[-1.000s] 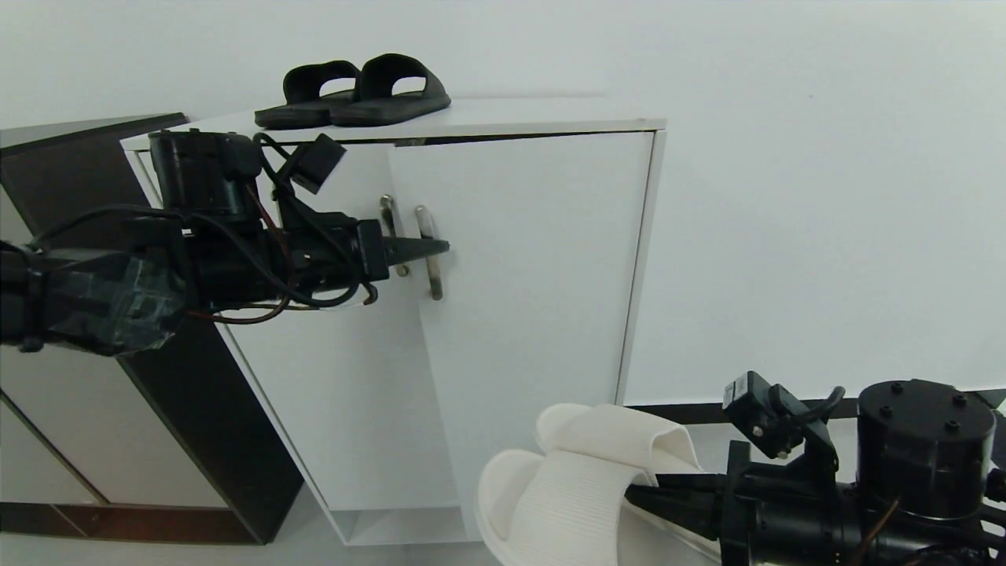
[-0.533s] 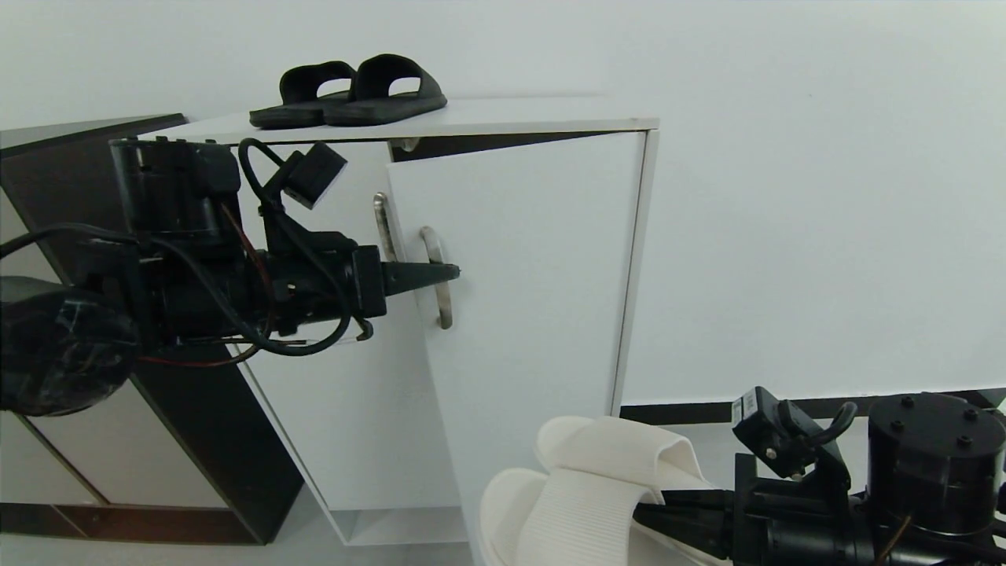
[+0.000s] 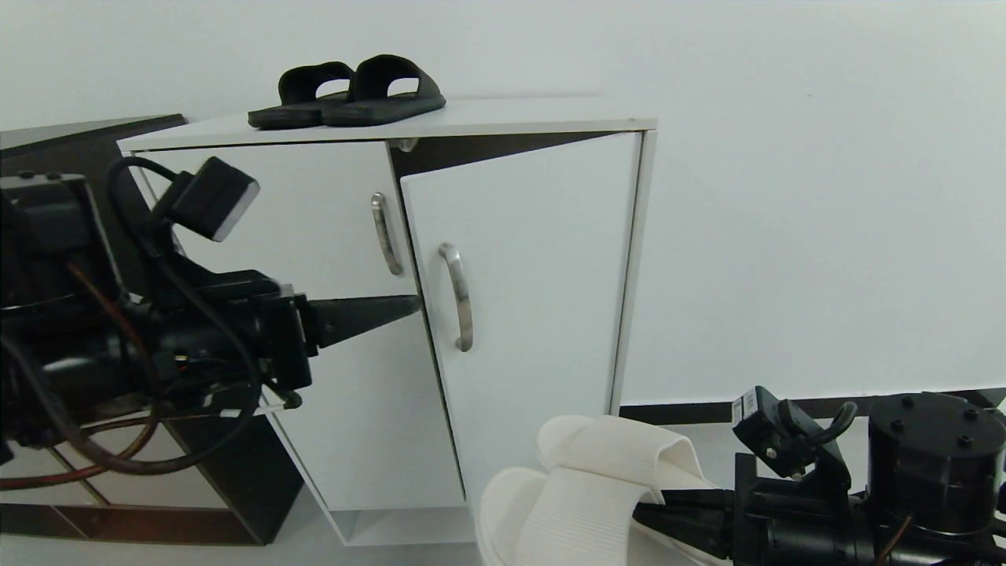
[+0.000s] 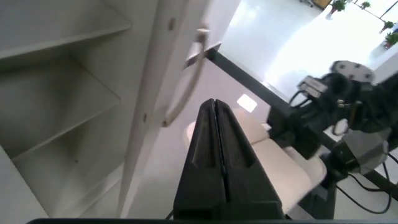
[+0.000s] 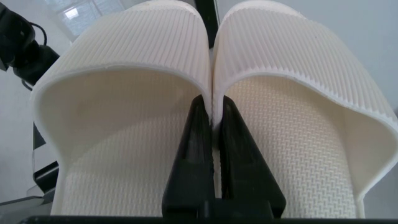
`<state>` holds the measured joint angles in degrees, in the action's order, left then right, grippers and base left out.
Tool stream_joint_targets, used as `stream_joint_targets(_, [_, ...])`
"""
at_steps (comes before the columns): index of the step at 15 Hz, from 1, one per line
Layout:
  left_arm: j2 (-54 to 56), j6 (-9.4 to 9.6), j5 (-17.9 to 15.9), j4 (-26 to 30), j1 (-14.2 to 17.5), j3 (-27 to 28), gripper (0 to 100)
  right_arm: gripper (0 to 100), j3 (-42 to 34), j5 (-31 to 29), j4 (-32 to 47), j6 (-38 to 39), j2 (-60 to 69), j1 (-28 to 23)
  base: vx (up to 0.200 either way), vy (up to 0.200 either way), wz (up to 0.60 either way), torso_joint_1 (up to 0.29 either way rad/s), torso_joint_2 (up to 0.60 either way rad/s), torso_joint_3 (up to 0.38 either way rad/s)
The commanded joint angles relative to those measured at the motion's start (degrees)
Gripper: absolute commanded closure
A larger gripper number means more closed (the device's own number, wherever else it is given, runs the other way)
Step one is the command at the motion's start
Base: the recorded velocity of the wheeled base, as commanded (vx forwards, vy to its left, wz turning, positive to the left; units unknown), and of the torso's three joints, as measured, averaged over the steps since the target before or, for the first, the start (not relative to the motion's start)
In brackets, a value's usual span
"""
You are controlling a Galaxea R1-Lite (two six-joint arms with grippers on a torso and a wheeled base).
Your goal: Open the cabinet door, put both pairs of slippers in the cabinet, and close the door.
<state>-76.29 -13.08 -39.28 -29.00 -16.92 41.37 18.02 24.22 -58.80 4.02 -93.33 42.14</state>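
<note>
The cabinet has its right door standing ajar, with a dark gap above. Up top, black slippers sit side by side. White ribbed slippers are pinched together in the right gripper, low out front.

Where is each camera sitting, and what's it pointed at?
Head view: on the head, facing the white two-door cabinet; both arms show, left claw beside the ajar right door.
Left wrist view: on the left arm, looking along its shut claw towards the door's curved metal handle and inside shelves.
Right wrist view: on the right arm, along the right claw clamping cream ribbed slippers.
All three show those slippers.
</note>
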Motion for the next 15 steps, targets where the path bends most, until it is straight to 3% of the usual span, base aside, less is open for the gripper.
stream_joint_targets(1, [6.2, -0.19, 0.2, 0.2, 1.8, -1.6, 100, 100, -0.1, 0.0, 0.0, 0.0, 0.1, 0.7, 0.0, 0.0, 0.0, 0.0, 0.0, 0.0])
stream_joint_targets(4, [1.6, -0.28, 0.2, -0.4, 4.8, 0.2, 100, 100, -0.1, -0.1, 0.0, 0.0, 0.2, 0.7, 0.0, 0.0, 0.0, 0.0, 0.0, 0.0])
stream_joint_targets(7, [-7.4, -0.54, 0.2, -5.2, 4.8, 4.0, 100, 100, -0.1, -0.1, 0.0, 0.0, 0.2, 0.7, 0.0, 0.0, 0.0, 0.0, 0.0, 0.0])
stream_joint_targets(10, [-15.4, -2.21, 0.3, -8.9, 4.8, 7.9, 100, 100, -0.1, -0.1, 0.1, 0.0, 0.1, 0.7, 0.0, 0.0, 0.0, 0.0, 0.0, 0.0])
stream_joint_targets(13, [-19.6, -2.39, 0.2, -15.7, 4.7, 8.1, 100, 100, -0.1, -0.1, 0.2, 0.0, 0.1, 0.9, 0.0, 0.0, 0.0, 0.0, 0.0, 0.0])
stream_joint_targets(15, [-20.6, -2.48, 0.2, -16.8, 4.4, 8.2, 100, 100, -0.2, -0.1, 0.6, 0.1, 0.1, 1.5, 0.0, 0.0, 0.0, 0.0, 0.0, 0.0])
